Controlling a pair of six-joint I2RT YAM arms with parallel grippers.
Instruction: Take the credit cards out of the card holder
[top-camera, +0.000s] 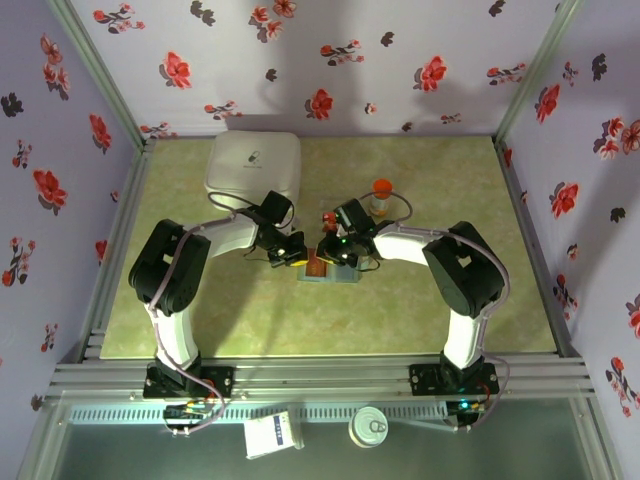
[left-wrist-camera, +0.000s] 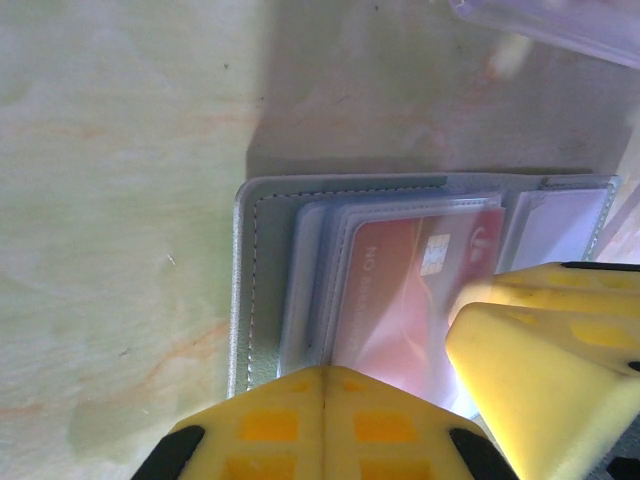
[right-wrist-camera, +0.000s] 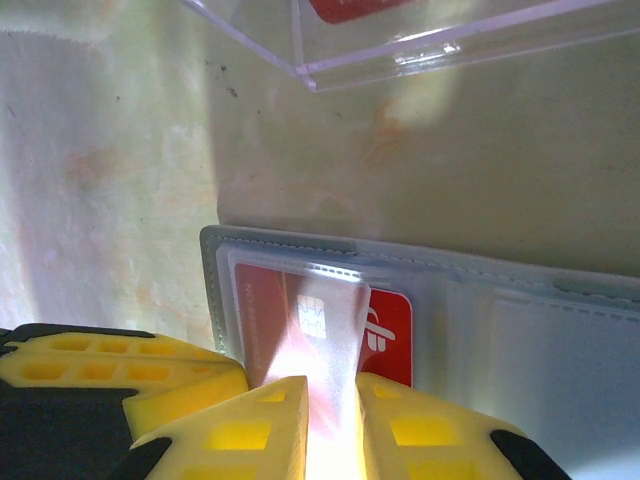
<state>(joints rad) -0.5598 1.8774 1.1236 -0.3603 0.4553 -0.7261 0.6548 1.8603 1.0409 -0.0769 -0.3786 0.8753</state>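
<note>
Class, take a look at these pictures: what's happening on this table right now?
Two robot arms meet over an open card holder in the middle of the table. The left tool is shut, at the holder's edge. The right tool is partly open around a clear sleeve lying over a red card. The card sits in the holder, not yet out.

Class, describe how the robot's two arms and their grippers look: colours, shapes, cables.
The left arm and right arm have white links and bulky black joint housings, with thin cables looping alongside. The left gripper and right gripper carry wedge-shaped yellow fingers patterned with rectangular recesses, on black mounts.
</note>
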